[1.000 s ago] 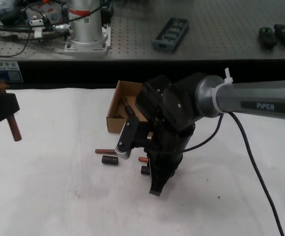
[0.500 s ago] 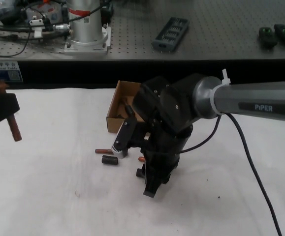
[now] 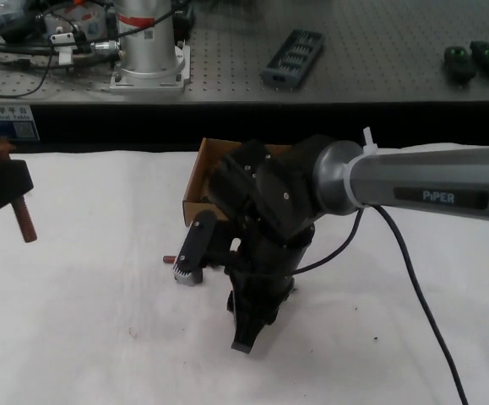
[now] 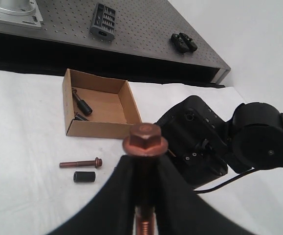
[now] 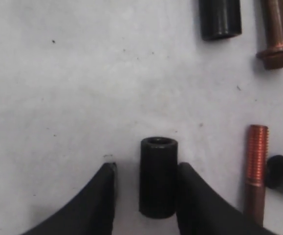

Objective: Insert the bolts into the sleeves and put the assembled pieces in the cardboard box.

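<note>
The sleeve [image 5: 157, 196], seemingly off-centre, should be centred within the released right tool [image 5: 147, 171] before it is clenched.

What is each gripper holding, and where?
Left gripper: a bolt, by its shaft below the head. Right gripper: nothing, open around a sleeve.

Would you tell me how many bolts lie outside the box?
3. One bolt is gripped in the left jaws. On the cloth, a second bolt lies beside the sleeve between the right jaws, a third bolt by another sleeve. More may be hidden.
</note>
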Controlling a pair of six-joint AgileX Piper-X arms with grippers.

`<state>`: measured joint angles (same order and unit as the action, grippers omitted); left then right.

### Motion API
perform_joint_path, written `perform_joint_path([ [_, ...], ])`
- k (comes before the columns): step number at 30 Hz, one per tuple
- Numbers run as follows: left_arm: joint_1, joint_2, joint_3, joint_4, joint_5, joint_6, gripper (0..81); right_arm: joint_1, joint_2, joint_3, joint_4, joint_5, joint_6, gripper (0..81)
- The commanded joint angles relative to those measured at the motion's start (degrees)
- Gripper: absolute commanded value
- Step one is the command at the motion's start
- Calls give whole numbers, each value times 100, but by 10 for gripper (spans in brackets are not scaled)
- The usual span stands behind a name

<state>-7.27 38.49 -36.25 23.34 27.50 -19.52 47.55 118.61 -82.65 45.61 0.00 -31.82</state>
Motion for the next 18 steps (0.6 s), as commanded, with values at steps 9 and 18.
perform_joint_path([
  [9,23,-46,-27,-117,-26,58,6,51,48,-43,3,-47,101,77],
  [18,23,-30,514,-1405,315,-105,6,-134,-573,40,-105,-1014,1564,45],
])
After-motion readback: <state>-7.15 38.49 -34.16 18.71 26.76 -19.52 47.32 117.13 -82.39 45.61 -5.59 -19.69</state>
